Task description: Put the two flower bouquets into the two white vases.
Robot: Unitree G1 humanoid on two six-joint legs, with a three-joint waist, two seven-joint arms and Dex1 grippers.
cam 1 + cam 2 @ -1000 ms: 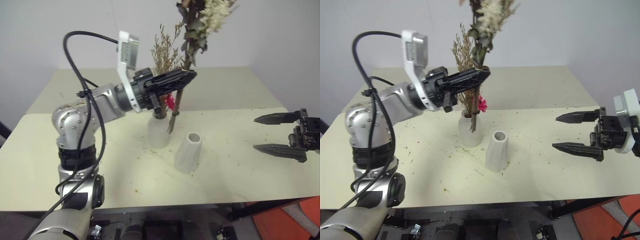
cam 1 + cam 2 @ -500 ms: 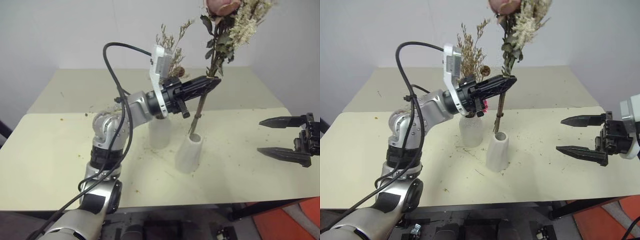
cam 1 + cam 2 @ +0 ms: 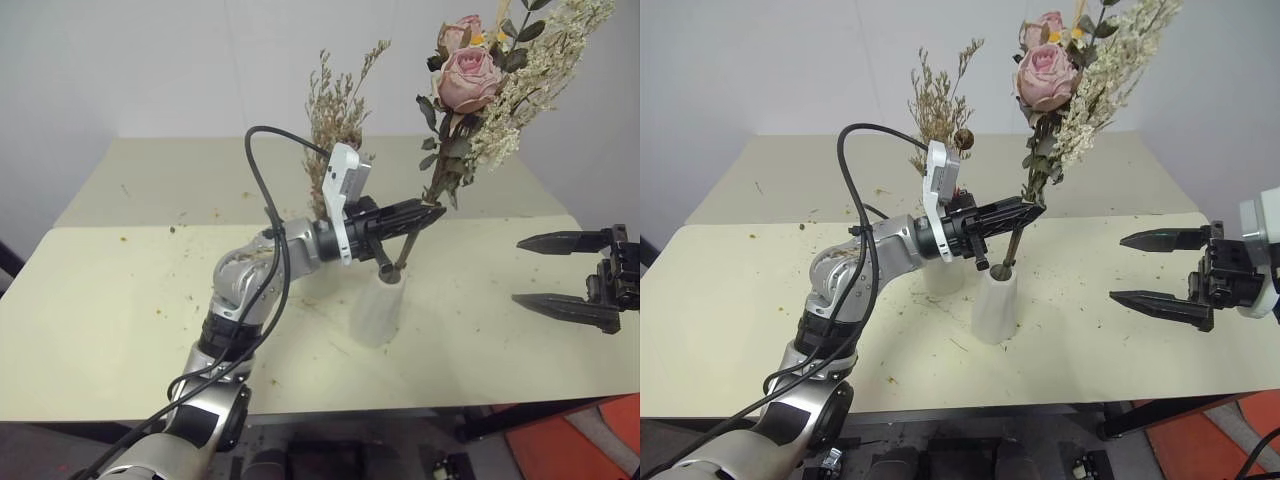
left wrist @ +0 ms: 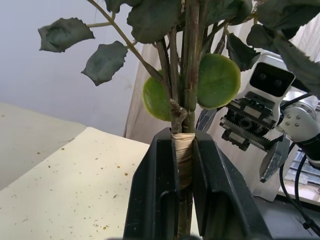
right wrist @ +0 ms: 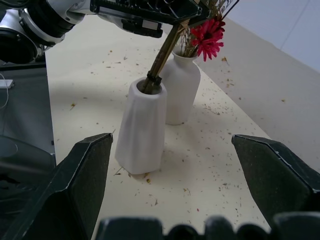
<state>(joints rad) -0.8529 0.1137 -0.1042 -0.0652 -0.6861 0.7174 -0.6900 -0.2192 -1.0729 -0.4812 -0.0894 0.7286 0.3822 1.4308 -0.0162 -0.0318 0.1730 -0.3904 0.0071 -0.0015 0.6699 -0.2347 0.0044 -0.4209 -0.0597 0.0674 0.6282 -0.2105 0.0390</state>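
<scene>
Two vases are standing just beside each other on the worktop (image 3: 120,300). Left tool (image 3: 425,214) is clamping the rose bouquet (image 3: 470,95) by its stems, whose lower ends are sitting in the mouth of the tapered vase (image 5: 141,125). Round-bellied vase (image 5: 180,92) is holding the dried sprig bunch (image 3: 335,110). Right tool (image 3: 565,272) is hovering to the side, fingers apart, gripping nothing.

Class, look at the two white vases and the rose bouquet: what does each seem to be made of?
Tapered vase and round-bellied vase: probably ceramic or plaster, judging by the matte, glare-free white. Rose bouquet: dried or artificial; stiff dull leaves, stems bound with tan tape.
</scene>
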